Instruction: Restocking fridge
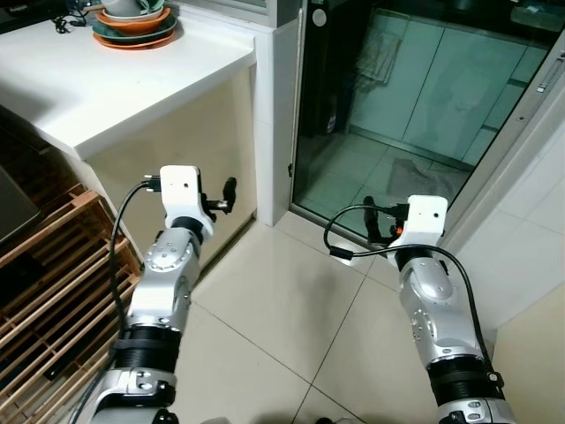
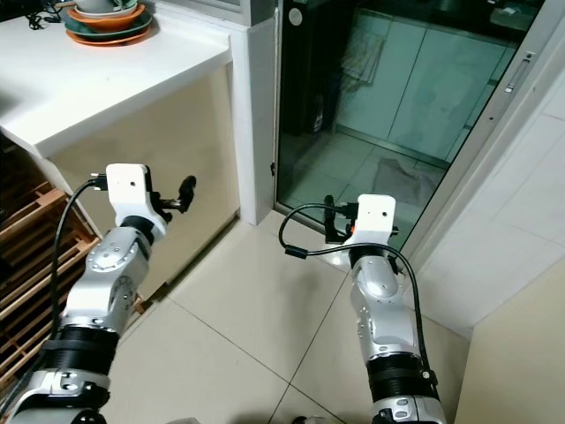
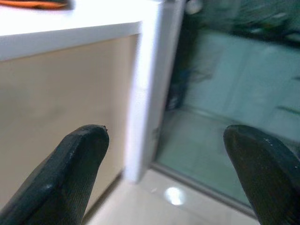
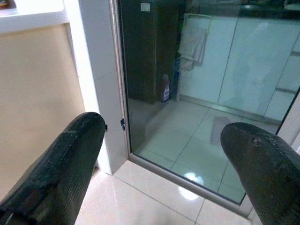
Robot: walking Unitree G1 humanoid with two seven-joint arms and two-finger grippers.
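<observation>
Both arms reach out over the pale tiled floor [image 1: 265,327]; the left pincer [image 3: 168,154] and right pincer [image 4: 161,154] hang released, grasping nothing, near the glass sliding door [image 1: 415,106]

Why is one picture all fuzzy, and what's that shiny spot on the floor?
The left wrist view is blurred: the counter edge and glass door look smeared. The right wrist view is sharper, though both show the tool fingers soft and close. The shiny spot is lamp glare on the tiles.
</observation>
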